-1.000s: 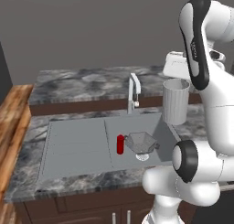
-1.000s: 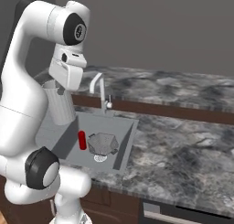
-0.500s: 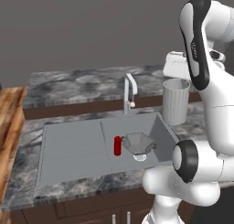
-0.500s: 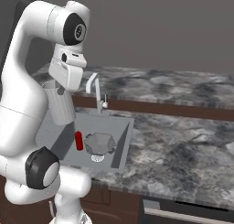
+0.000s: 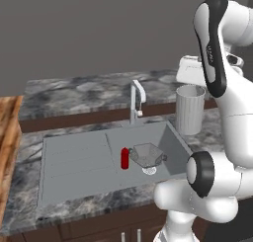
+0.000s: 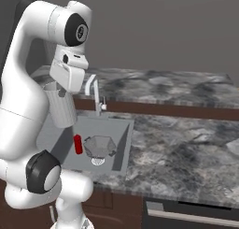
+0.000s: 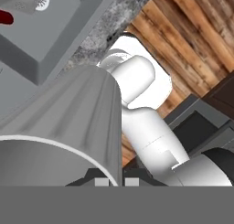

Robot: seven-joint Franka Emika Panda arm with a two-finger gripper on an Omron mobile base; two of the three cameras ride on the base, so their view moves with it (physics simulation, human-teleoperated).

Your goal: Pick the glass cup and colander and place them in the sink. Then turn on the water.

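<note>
Sink [image 5: 74,162] holds one colander [image 5: 146,155]; gripper [image 7: 113,181] clamped on one glass cup [image 5: 189,108].

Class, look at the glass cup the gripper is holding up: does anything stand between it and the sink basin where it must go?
Nothing visible blocks the way down. The glass cup hangs beside the sink, whose basin already holds the colander and a red cylinder.
</note>
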